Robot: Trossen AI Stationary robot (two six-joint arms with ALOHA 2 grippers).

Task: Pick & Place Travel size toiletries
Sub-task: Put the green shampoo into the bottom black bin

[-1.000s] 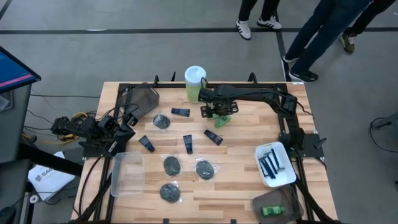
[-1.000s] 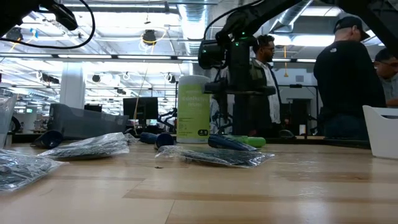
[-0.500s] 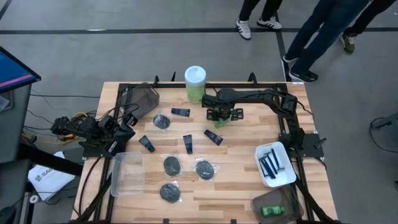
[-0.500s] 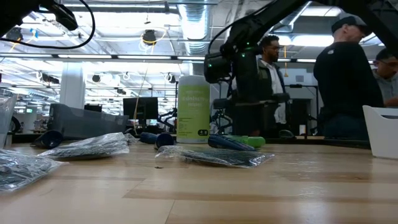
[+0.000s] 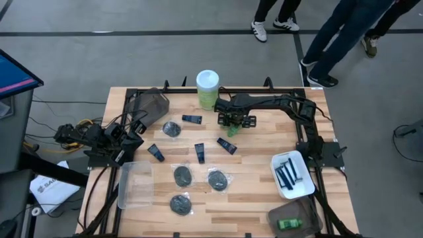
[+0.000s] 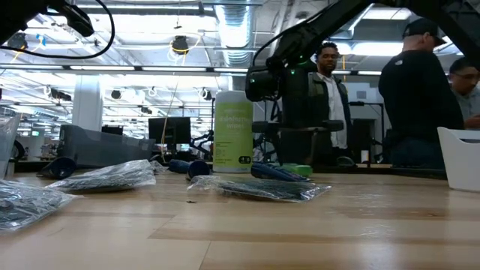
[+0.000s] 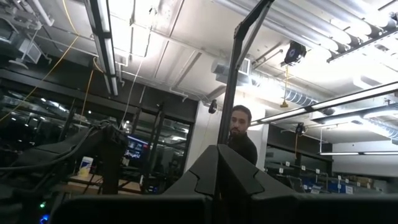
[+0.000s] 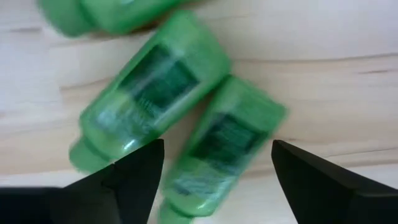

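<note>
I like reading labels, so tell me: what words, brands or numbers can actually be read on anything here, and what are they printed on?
None can be read outright.
Tall green canister: a printed label, too small to read.
Green bottles beneath the open right gripper: dark label patches, blurred.
White bag on the floor left of the table: dark letters, too small to make out.

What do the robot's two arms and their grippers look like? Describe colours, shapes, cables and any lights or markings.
Both arms are dark, jointed segments on black frames. The right gripper has two flat, dark, angular fingers. In the low view a small green light glows on the right arm's wrist housing. The left gripper has matching dark fingers with stepped edges. Black cables loop around the left arm's base.
</note>
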